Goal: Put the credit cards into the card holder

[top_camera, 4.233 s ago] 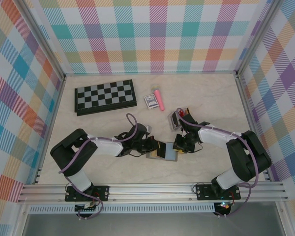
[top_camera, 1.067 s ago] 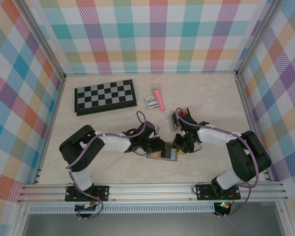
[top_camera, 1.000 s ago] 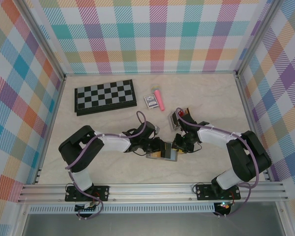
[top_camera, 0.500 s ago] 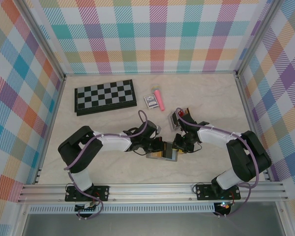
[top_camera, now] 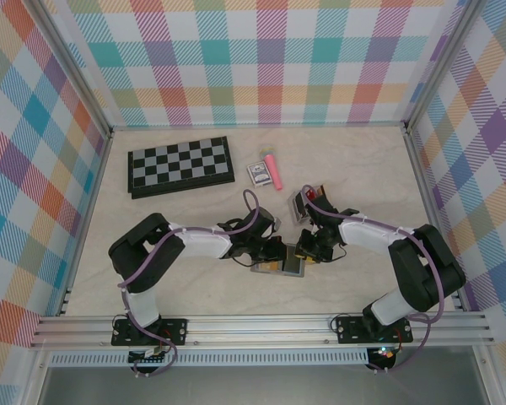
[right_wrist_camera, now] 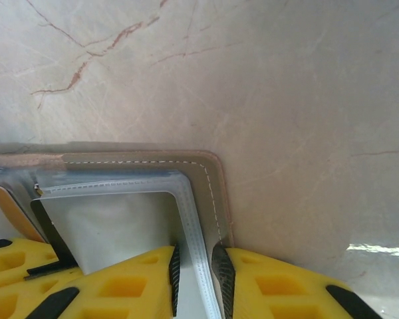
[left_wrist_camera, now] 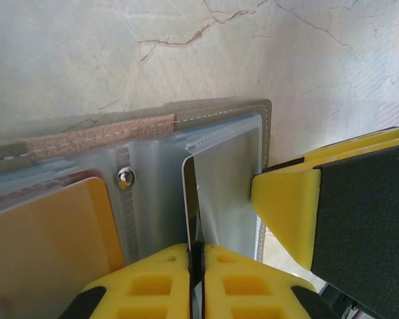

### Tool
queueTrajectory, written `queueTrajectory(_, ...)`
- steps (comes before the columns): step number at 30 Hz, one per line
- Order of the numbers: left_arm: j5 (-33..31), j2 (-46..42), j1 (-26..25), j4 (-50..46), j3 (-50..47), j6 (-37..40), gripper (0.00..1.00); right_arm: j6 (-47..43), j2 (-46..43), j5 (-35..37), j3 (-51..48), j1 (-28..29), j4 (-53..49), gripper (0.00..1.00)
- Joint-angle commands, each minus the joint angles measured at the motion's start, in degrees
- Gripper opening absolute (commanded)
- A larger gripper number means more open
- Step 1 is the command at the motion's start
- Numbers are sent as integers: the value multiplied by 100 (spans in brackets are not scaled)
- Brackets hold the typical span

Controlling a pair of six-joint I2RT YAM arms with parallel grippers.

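While the right hand (right_wrist_camera: 194,260) has its jaws nearly closed on the right edge of the holder (right_wrist_camera: 216,174), steadying it on the desk (right_wrist_camera: 266,80), the left hand (left_wrist_camera: 195,256) is clamped tight on a dark card (left_wrist_camera: 189,199) that shows edge-on between its tips.

The holder lies open on the front middle of the desk, between the two hands, with a tan card (left_wrist_camera: 43,246) already lying in its left page. The move turns on the clear sleeve (left_wrist_camera: 226,179) on the right page. It sits just ahead of the left hand's tips and a little to their right. The dark card's long axis runs straight out from that hand, and its far edge meets the sleeve's left border. Whether that edge is inside the pocket or only resting against it, I cannot tell.

The left hand is the nearer one and the one that carries the card, so the push looks to be its job. My guess is that the card must tip over toward the sleeve's plane before it slides in. From above, more cards stand in a rack (top_camera: 304,202) just behind the right hand.
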Motion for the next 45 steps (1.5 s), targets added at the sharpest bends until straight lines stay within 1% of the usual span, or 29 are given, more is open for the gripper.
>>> queueTrajectory(1,24,29,-162,-273,109,87,13,84,87,316,-151,6,39,27)
queueTrajectory(4,-248,-193,-162,-446,15,86,16,72,-109,459,-107,3,-126,28)
queueTrajectory(5,-376,-293,-162,-560,-4,111,21,36,-210,541,-61,8,-215,29)
queueTrajectory(8,-640,-632,-162,-773,-64,174,25,-80,-602,726,48,-7,-442,35)
queueTrajectory(12,-969,-976,-160,-1026,-89,274,37,-170,-1084,1092,218,-12,-787,41)
queueTrajectory(18,-1485,-1259,-106,-1385,-100,317,42,-344,-1186,1568,518,-25,-1311,45)
queueTrajectory(22,-1717,-1384,14,-1622,-101,361,45,-382,-1028,1482,529,-25,-1346,47)
queueTrajectory(28,-1665,-1417,270,-1687,-256,314,46,-368,-630,1201,426,-25,-1203,51)
queueTrajectory(32,-1627,-1352,419,-1696,-320,220,47,-364,-321,1023,413,-16,-1078,52)
queueTrajectory(35,-1503,-1328,519,-1617,-399,126,48,-378,-175,901,380,-16,-979,53)
queueTrajectory(38,-1385,-1304,596,-1514,-496,64,52,-398,-45,795,388,-13,-937,53)
queueTrajectory(45,-1027,-1064,758,-1194,-645,-123,56,-452,132,626,355,4,-847,52)
